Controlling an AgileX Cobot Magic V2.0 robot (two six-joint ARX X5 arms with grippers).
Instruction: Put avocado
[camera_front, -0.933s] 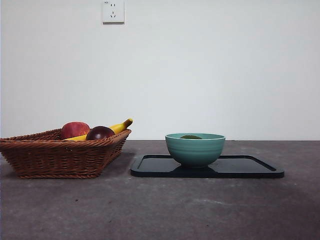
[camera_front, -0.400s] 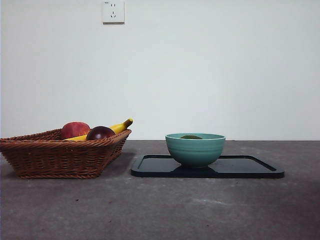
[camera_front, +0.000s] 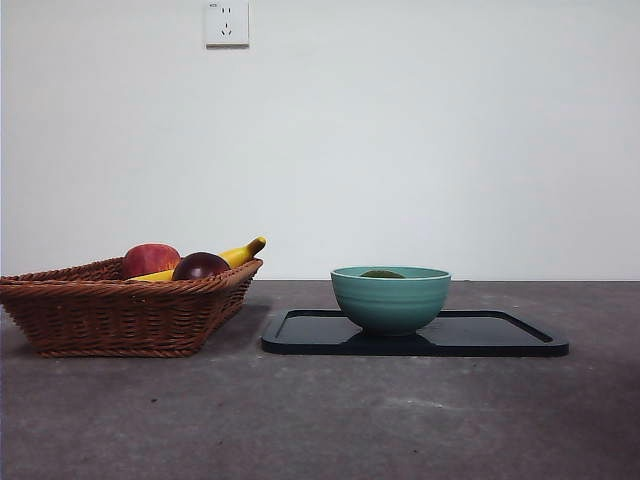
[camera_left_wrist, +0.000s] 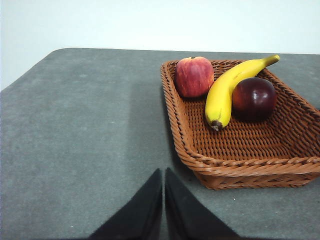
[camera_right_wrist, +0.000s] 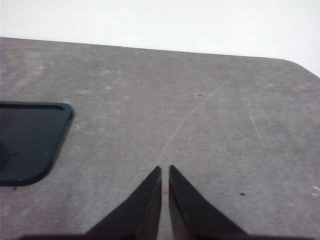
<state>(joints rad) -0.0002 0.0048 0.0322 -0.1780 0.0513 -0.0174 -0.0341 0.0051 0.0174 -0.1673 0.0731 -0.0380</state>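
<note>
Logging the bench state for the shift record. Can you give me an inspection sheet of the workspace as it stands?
Surface: grey table, scuffed.
Job's things: avocado lies in the teal bowl, only its top showing; the bowl stands on the black tray.
Clutter: wicker basket holding a red apple, a banana and a dark purple fruit.
Grippers: left gripper shut, beside the basket; right gripper shut, over bare table beside the tray; both hold nothing.
Cables: nothing seen.
Surroundings: white wall, wall socket.
</note>
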